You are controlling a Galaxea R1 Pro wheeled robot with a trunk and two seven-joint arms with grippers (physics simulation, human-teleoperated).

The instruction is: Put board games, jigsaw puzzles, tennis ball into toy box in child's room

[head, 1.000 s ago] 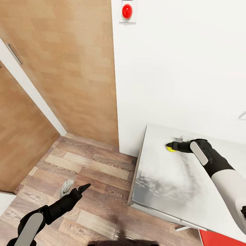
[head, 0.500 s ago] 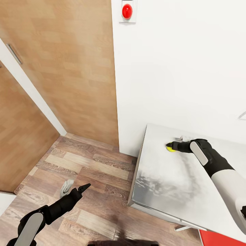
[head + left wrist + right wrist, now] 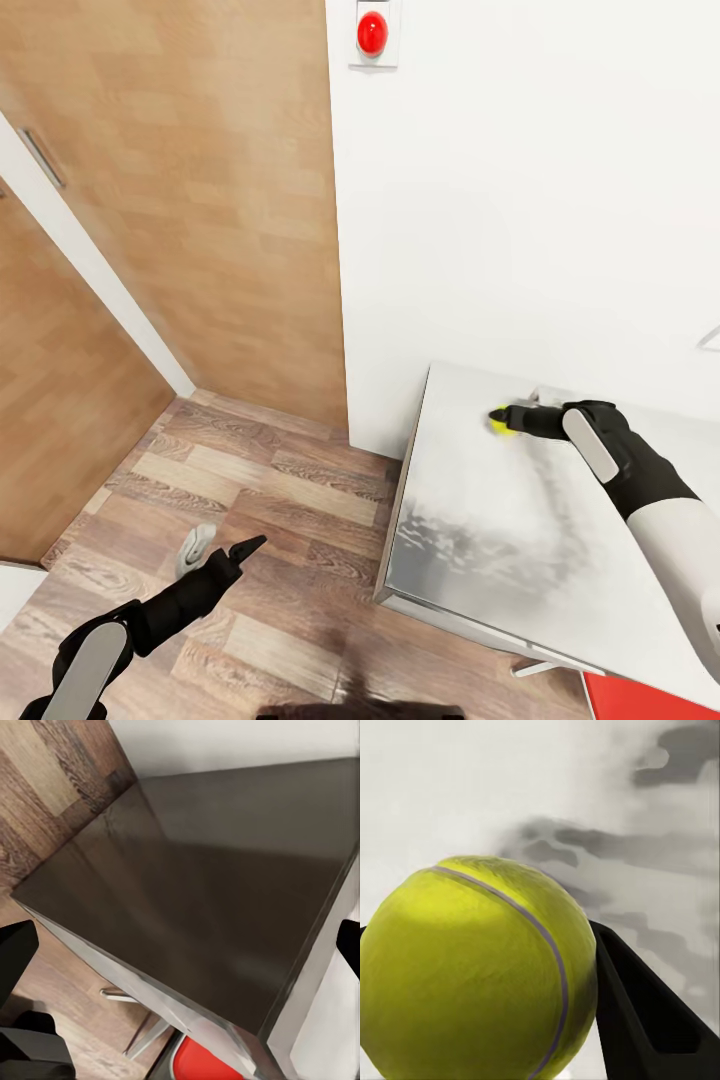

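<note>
Ball [image 3: 498, 422] sits pinched in the right gripper [image 3: 503, 419] over the table [image 3: 470, 540]; lift straight, grip firm.

One tennis ball [image 3: 499, 423]; one table [image 3: 480, 540]; two hands: left [image 3: 247, 548], right [image 3: 503, 416]; one red button [image 3: 372, 33].

Black forearms with grey panels, white upper right arm [image 3: 680, 545], black pointed fingers [image 3: 245, 547]

Glossy light grey table [image 3: 470, 530] standing against the white wall [image 3: 520, 200], corner nearest the wooden door. Tennis ball [image 3: 499, 424] on its top near the wall edge. Wood-plank floor [image 3: 280, 480] alongside, small grey part of the left arm above it.
</note>
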